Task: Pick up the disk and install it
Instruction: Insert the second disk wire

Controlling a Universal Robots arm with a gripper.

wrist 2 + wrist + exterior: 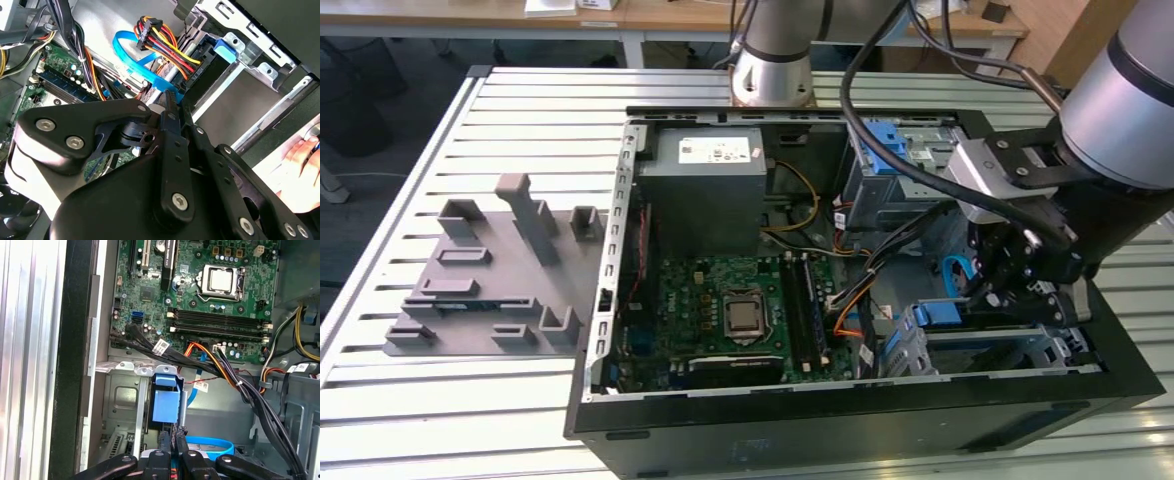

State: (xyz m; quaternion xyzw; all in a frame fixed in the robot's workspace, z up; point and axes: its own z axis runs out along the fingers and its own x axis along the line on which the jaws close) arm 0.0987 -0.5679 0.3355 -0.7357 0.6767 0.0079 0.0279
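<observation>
Open computer case [854, 405], me low at the drive cage. Disk's blue carrier [165, 402] seated in the bay, long axis running straight ahead of my gripper [171, 437]. Jaws pinched together, gripping something thin.

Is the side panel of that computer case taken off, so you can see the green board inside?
Yes, in the exterior view the computer case lies open on its side, with the green motherboard and its cables in plain sight.
</observation>
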